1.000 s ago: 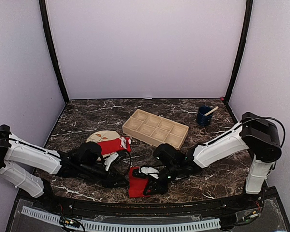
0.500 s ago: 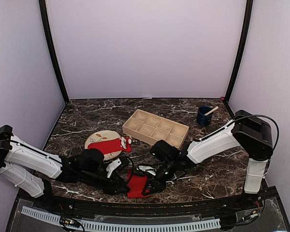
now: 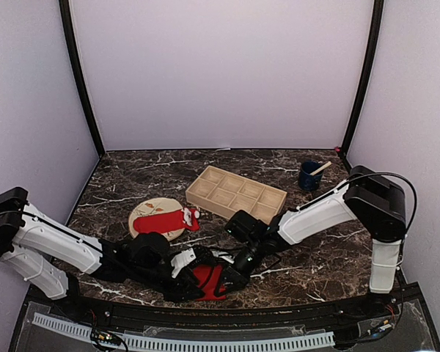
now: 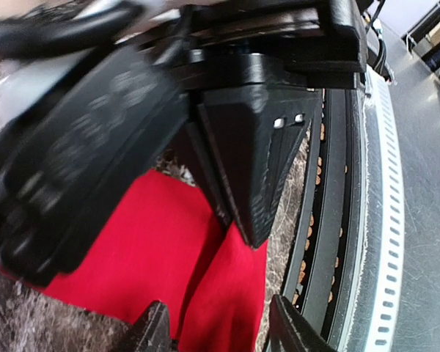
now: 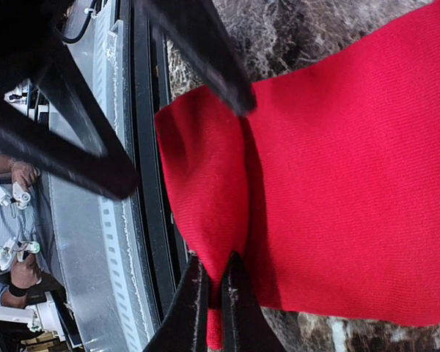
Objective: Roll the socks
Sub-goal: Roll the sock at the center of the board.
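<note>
The table carries a wooden compartment tray near its middle. A round beige plate sits to the left of the tray, towards the left edge.

I count two socks, and neither one is a bundle yet. The sock with white markings lies stretched flat across the plate, untouched, well apart from both of my grippers. The plain red sock lies at the middle of the table's near edge, mostly flat, with one end raised into a fold.

That fold is all the rolling there is so far. I judge the task barely begun: the first turn of the first sock is being formed, the rest of that sock has to be wound up, and the whole second sock is left.

A small blue cup with a stick in it stands near the far right corner, out of the way.

My right gripper is pinched tight on the raised fold of the plain red sock, with fabric squeezed between its tips. My left gripper comes in from the left with its fingers apart. They straddle a ridge of the same sock and do not clamp it, as far as my wrist view shows.
</note>
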Controlling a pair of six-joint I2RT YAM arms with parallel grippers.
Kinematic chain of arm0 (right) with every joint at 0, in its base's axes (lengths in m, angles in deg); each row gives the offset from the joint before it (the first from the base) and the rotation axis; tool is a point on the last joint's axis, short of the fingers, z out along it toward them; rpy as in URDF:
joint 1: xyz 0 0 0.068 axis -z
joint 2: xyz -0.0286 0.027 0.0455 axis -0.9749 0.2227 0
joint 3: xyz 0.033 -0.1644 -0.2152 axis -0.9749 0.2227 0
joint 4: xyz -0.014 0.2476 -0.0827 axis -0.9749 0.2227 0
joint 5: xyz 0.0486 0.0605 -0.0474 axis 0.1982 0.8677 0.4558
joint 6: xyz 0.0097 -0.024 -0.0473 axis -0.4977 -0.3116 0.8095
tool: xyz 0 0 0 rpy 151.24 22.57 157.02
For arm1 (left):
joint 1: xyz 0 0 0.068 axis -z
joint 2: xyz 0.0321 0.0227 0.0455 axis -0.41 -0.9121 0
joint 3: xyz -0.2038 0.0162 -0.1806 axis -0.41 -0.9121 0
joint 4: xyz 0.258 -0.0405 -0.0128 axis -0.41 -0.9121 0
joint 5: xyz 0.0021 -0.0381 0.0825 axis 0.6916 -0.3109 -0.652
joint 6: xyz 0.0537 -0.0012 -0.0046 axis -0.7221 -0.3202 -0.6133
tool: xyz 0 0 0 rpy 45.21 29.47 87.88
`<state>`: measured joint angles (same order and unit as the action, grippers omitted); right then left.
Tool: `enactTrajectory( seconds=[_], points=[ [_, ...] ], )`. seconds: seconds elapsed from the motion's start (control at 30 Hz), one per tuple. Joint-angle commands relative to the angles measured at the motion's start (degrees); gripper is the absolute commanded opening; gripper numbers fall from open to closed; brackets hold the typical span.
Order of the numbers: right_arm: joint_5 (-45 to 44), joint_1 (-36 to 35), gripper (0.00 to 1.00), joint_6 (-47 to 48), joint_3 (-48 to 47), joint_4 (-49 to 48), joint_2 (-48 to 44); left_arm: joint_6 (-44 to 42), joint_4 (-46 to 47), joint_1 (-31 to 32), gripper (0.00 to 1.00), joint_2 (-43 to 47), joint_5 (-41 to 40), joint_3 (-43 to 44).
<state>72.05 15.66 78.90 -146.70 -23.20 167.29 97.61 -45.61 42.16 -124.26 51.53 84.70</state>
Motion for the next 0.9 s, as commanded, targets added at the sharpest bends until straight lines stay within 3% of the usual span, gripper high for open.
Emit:
enactTrajectory(
  seconds=[0.0, 0.57, 0.87],
  points=[
    [1.7, 0.3, 0.0, -0.2, -1.7, 1.7, 1.5, -3.3, -2.7, 1.3, 0.49, -1.8, -1.2, 2.7],
    [3.7, 0.8, 0.0, 0.2, -2.7, 2.3, 2.6, -5.1, -8.1, 4.1, 0.48, -6.2, -3.5, 6.1],
    [3.9, 1.2, 0.0, 0.4, -2.7, 2.5, 3.0, -4.9, -9.4, 4.5, 0.31, -5.2, -5.0, 6.3]
  ],
)
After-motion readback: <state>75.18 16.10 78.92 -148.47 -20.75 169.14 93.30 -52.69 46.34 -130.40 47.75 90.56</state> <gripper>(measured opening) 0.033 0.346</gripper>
